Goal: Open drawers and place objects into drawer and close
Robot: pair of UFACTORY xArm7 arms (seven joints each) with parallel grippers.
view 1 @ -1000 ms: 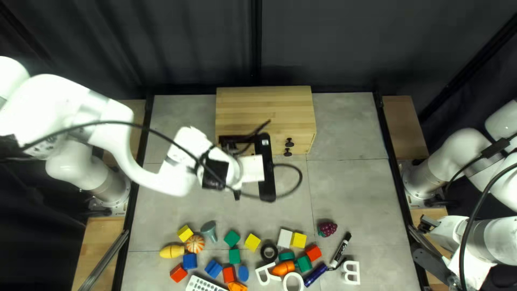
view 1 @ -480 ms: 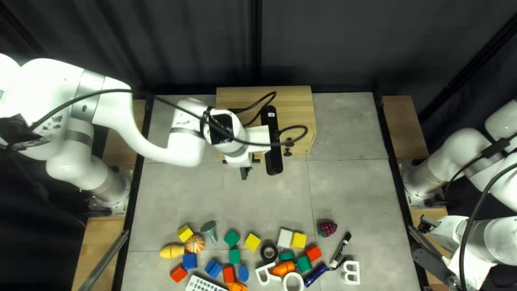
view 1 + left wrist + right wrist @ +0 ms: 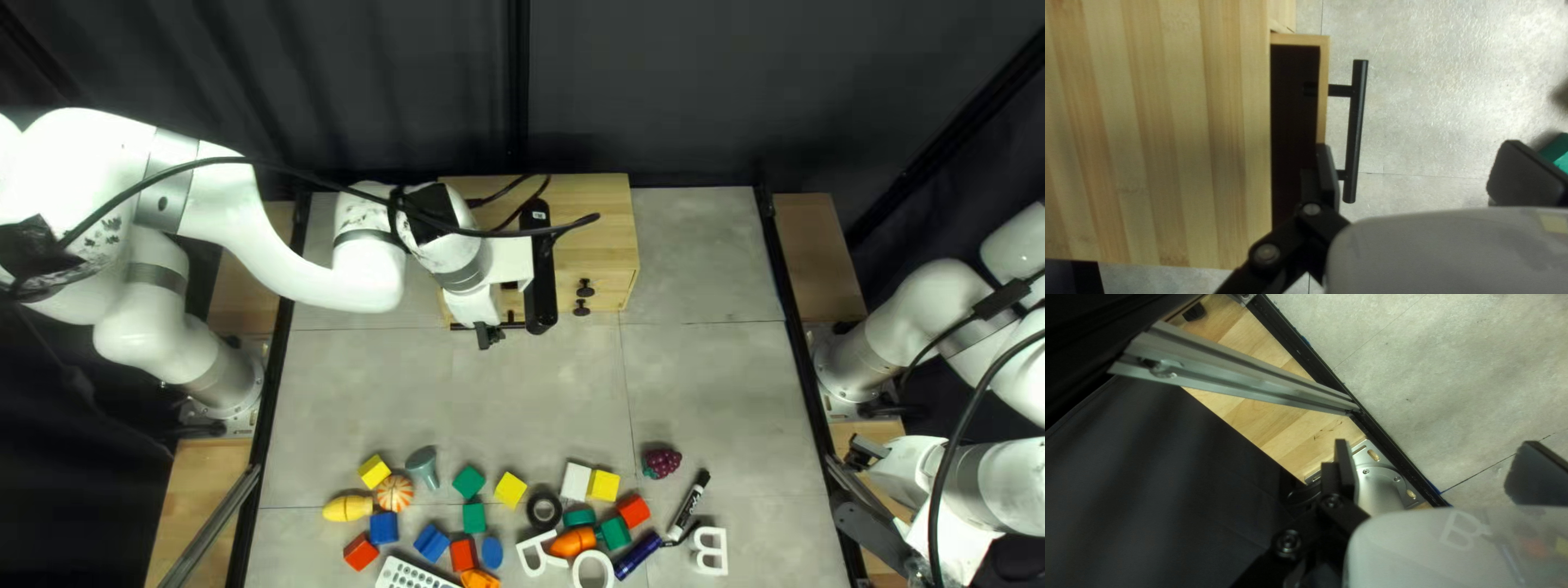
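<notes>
Top left view: The box (image 3: 593, 229) sits at the far side of the desk (image 3: 381, 403). Its drawer is at the box's near left, a bit open, with a black handle (image 3: 509, 325) in front. The left gripper (image 3: 493, 325) is right over it. The toys (image 3: 469, 481) lie well apart from the box. The right gripper (image 3: 865, 449) is off by the right side.

Left wrist view: The jaws are spread wide and pinch nothing. One finger (image 3: 1328, 177) is at the drawer's (image 3: 1323, 98) front wall; I can't tell if they touch. It could catch on that wall and shove the drawer shut if the arm moves the wrong way. A pull at one end may twist the drawer and jam it, or drag the whole box. The drawer opens out toward the near edge. Its handle is long and runs side to side, along the drawer's front.

Right wrist view: These jaws are spread too, with nothing in them, near a metal bar (image 3: 1246, 375).
</notes>
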